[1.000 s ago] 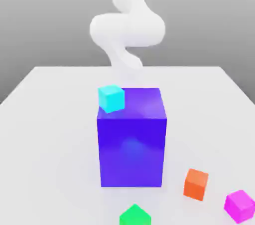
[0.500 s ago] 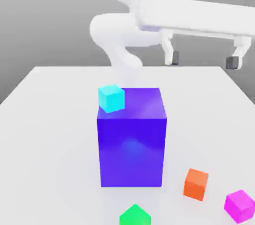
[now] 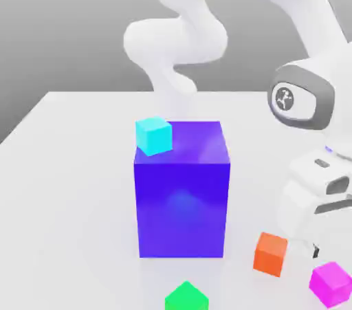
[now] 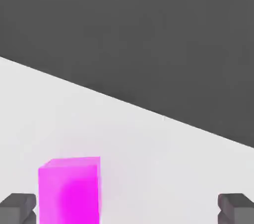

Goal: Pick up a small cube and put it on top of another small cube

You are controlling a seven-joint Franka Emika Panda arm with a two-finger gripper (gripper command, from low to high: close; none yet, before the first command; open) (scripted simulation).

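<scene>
Hand (image 4: 126,209) spread above white table (image 3: 69,164), grey backdrop behind.

The hand view's edge cuts off both fingertips (image 4: 18,208), and the pink cube (image 4: 69,189) between them loses its lower part there too. In the exterior view the right edge cuts off much of the gripper (image 3: 313,250), and the frame crops the green cube (image 3: 186,297).
</scene>
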